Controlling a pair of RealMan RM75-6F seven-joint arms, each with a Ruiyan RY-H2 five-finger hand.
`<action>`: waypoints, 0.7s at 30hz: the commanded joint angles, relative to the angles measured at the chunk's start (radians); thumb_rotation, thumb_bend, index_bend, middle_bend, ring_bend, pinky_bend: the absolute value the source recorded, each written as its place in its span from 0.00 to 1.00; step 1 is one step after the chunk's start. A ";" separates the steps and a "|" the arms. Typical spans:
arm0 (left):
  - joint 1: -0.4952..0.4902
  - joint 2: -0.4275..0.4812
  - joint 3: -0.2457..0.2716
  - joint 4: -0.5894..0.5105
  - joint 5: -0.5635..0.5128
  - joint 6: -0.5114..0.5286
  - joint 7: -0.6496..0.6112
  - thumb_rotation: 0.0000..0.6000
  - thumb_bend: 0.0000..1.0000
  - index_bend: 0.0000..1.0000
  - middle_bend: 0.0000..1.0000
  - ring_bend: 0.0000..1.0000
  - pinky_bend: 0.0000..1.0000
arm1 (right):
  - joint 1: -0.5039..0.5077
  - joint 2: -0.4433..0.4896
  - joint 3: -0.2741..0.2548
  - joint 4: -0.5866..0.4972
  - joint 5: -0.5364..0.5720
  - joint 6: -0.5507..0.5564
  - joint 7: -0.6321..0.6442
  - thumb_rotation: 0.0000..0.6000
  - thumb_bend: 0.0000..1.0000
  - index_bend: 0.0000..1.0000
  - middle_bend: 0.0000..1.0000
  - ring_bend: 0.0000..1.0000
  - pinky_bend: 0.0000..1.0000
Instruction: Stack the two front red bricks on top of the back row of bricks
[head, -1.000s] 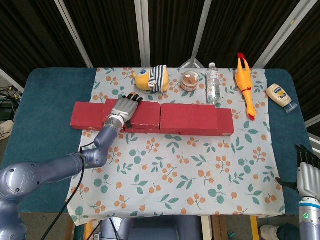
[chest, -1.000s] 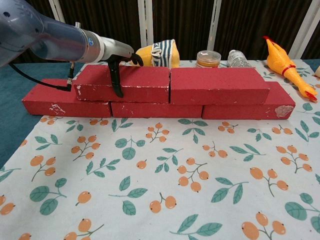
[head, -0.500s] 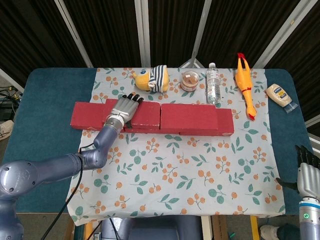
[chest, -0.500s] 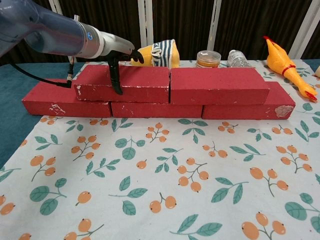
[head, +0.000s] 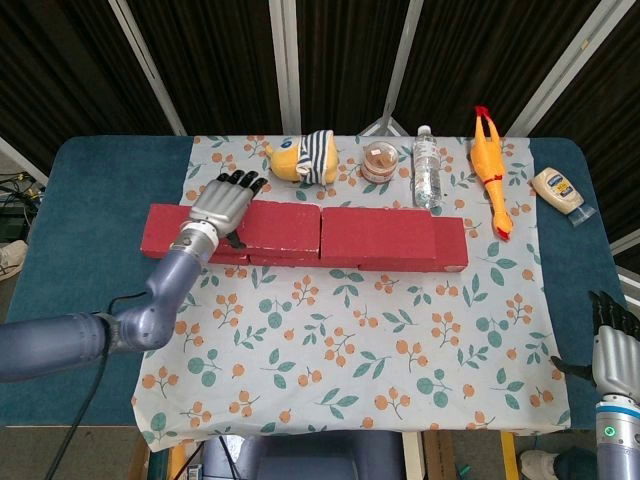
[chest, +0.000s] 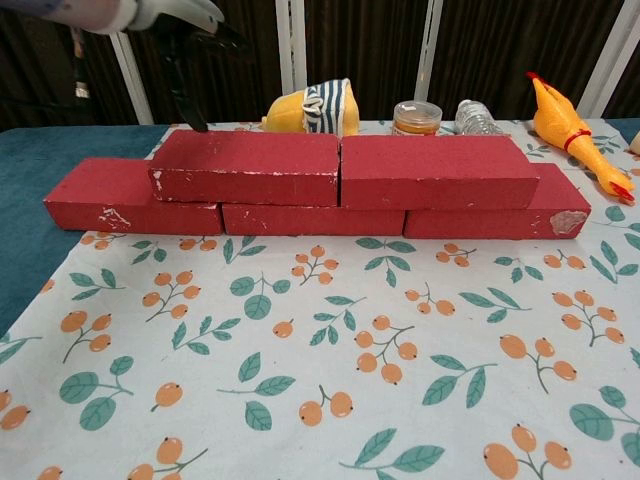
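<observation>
Two red bricks lie end to end on top of the back row: the left top brick (head: 275, 226) (chest: 250, 167) and the right top brick (head: 378, 236) (chest: 437, 171). The bottom row (chest: 130, 194) shows beneath them at both ends. My left hand (head: 222, 205) (chest: 180, 25) hovers above the left end of the left top brick, fingers spread, holding nothing. My right hand (head: 614, 345) rests at the table's near right corner, fingers apart and empty.
Along the far edge stand a striped yellow plush toy (head: 302, 159), a small jar (head: 380, 162), a water bottle (head: 426, 168) and a rubber chicken (head: 490, 165). A mayonnaise bottle (head: 558, 190) lies at the far right. The floral cloth (head: 360, 340) covers the table's middle.
My left hand has lifted off the left top brick and drawn back up and to the left. The brick stays in place. The right hand has not moved.
</observation>
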 joint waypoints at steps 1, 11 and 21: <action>0.126 0.090 -0.001 -0.083 0.133 0.072 -0.121 1.00 0.00 0.01 0.05 0.00 0.11 | 0.001 -0.002 0.000 -0.001 0.000 0.001 -0.004 1.00 0.11 0.00 0.00 0.00 0.00; 0.377 0.137 0.042 -0.057 0.486 0.104 -0.379 1.00 0.00 0.11 0.10 0.00 0.11 | -0.002 -0.013 0.002 -0.003 -0.011 0.023 -0.006 1.00 0.11 0.00 0.00 0.00 0.00; 0.650 0.131 0.116 -0.109 0.886 0.342 -0.635 1.00 0.00 0.11 0.10 0.00 0.13 | -0.009 -0.010 -0.006 -0.010 -0.040 0.031 0.011 1.00 0.11 0.00 0.00 0.00 0.00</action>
